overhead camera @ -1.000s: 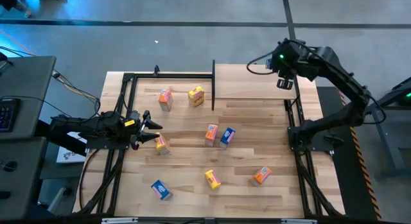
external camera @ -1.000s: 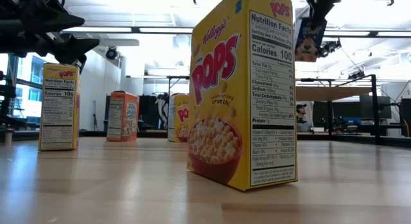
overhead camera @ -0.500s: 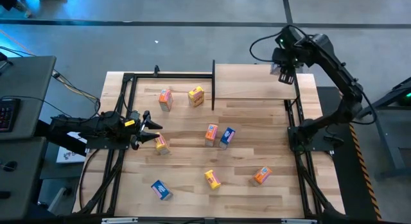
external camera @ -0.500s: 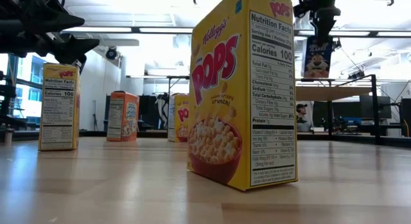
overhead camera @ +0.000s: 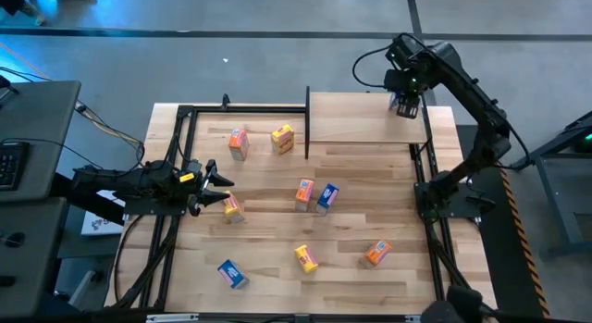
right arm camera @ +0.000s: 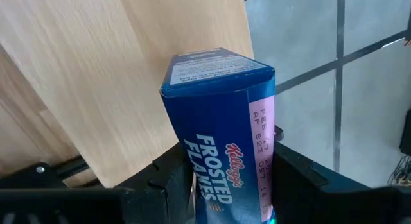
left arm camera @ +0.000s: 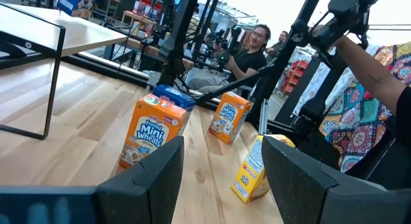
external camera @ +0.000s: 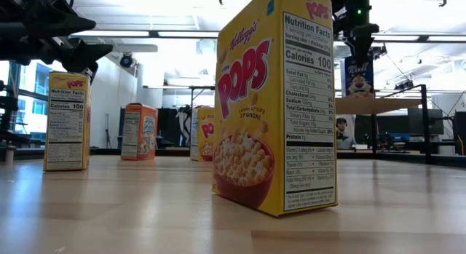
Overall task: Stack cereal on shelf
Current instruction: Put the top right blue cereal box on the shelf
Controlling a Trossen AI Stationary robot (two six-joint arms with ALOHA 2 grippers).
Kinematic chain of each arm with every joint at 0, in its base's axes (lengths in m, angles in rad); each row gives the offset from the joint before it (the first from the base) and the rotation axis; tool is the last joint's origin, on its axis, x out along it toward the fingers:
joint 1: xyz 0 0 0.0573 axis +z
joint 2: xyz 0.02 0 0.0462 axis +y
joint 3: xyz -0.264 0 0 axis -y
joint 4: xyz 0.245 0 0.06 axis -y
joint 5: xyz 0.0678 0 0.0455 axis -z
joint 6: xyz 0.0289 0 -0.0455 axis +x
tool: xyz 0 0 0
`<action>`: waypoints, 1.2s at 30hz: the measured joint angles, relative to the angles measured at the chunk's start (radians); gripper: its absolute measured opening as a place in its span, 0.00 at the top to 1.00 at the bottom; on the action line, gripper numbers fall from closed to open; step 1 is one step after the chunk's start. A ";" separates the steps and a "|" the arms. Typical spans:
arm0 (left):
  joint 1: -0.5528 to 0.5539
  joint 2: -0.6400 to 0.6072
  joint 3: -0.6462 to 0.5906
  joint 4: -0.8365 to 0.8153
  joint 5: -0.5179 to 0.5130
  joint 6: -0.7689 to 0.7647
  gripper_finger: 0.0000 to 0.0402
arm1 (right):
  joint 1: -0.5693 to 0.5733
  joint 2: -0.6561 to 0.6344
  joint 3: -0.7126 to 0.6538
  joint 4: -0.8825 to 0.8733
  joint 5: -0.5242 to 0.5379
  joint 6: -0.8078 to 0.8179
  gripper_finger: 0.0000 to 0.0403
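Shelf [overhead camera: 361, 119] bare, nothing stacked. Right gripper [overhead camera: 403, 103] fingers clamped on blue box [right arm camera: 221, 131] over shelf's far right. Left gripper [overhead camera: 220, 186] fingers part open, empty, left counter [overhead camera: 351, 267]. Eight boxes left.

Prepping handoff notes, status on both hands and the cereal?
Right hand shut on blue box, above shelf far corner. Left hand open, idle by table's left edge. Nothing blocking.

"Kellogg's Corn POPS", "Calories 100" on yellow box [external camera: 275, 101]; "Frosted Mini Wheats" on orange box [left arm camera: 149, 131]; "Kellogg's FROSTED" on blue box [right arm camera: 221, 134].
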State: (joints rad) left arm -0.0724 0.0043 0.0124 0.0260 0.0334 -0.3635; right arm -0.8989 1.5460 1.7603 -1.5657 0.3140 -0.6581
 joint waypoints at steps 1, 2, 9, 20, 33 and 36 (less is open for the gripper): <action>0.000 0.000 0.000 0.000 0.000 0.000 0.50 | 0.000 0.005 0.000 0.002 0.002 -0.005 0.60; 0.000 0.000 0.000 0.000 0.000 0.000 0.50 | 0.000 0.010 0.000 0.005 0.007 -0.011 0.60; 0.000 0.000 0.000 0.000 0.000 0.000 0.50 | 0.000 0.021 0.000 0.035 0.016 -0.054 0.60; 0.000 0.000 0.000 0.000 0.000 0.000 0.50 | -0.026 0.020 -0.009 0.049 -0.062 -0.061 0.60; 0.000 0.000 0.000 0.000 0.000 0.000 0.50 | -0.037 0.020 -0.009 0.048 -0.067 -0.076 0.60; 0.000 0.000 0.000 0.000 0.000 0.000 0.50 | -0.037 0.020 -0.009 0.047 -0.083 -0.076 0.60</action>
State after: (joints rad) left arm -0.0725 0.0044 0.0124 0.0261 0.0338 -0.3637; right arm -0.9363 1.5661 1.7512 -1.5183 0.2310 -0.7341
